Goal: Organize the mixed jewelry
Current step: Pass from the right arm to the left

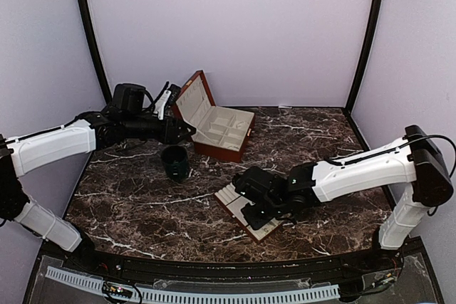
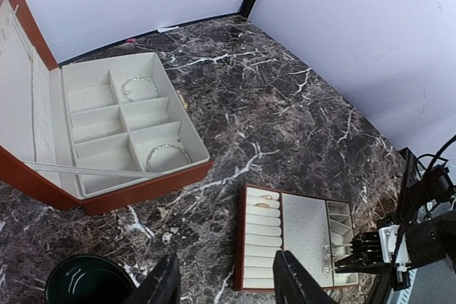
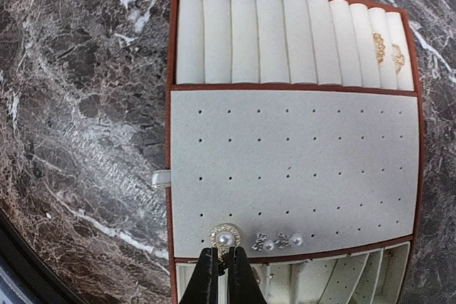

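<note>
Studs (image 3: 261, 242) of the mixed jewelry sit in a short row at one edge of the perforated panel of the flat cream tray (image 3: 171, 140). A larger pearl stud (image 3: 225, 236) in a round setting lies beside them on the same edge. At the opposite end of the tray you see two small rings (image 3: 388, 51) seated between the last padded rolls.

Note the right end effector (image 3: 226, 270): its fingers are drawn together, leaving almost no gap. The tips meet right at the pearl stud. You cannot tell from the wrist view whether they pinch it or only touch it.

Check the open red-brown box (image 2: 142, 186) at the back of the dark marble desk (image 1: 142, 204). Two thin loops (image 2: 139, 88) lie in separate cream-lined compartments, one toward the back and one at the front wall.

Note the left end effector (image 2: 228, 286): it hovers above the desk with its fingers moderately apart and nothing between them. It is near the box, with the dark green cup (image 2: 89, 282) just beside it.
</note>
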Robot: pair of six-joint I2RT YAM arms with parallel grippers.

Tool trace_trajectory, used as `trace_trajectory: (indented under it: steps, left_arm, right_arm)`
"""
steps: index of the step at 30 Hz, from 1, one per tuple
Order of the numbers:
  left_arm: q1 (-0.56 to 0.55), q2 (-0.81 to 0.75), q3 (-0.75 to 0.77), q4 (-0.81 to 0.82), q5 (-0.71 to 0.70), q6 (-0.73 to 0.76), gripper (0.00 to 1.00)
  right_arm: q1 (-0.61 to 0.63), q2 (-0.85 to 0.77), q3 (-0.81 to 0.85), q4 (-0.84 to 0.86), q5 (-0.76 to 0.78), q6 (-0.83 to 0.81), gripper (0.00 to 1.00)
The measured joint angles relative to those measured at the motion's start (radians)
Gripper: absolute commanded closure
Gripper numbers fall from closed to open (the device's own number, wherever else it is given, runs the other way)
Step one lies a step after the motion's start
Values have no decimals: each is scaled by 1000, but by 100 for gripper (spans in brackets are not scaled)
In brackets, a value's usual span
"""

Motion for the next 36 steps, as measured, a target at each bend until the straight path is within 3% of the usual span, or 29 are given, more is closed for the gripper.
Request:
trace_trajectory:
  steps: [7, 12, 18, 21, 36]
  left_arm:
    - [-5, 13, -98, 145, 186, -151, 55]
    - [-53, 32, -179, 308, 294, -300, 53]
    - [-151, 46, -188, 438, 398, -423, 40]
    - [-179, 62, -186, 491, 447, -476, 38]
    - [-206, 176, -151, 696, 581, -697, 36]
  right_arm:
    - [-5, -105, -46, 105, 92, 5, 100]
    - [-16, -254, -163, 388, 169, -60, 100]
    - [-21, -328, -248, 687, 203, -218, 100]
    - [-21, -336, -261, 799, 193, -292, 100]
    - [-21, -369, -296, 964, 84, -446, 100]
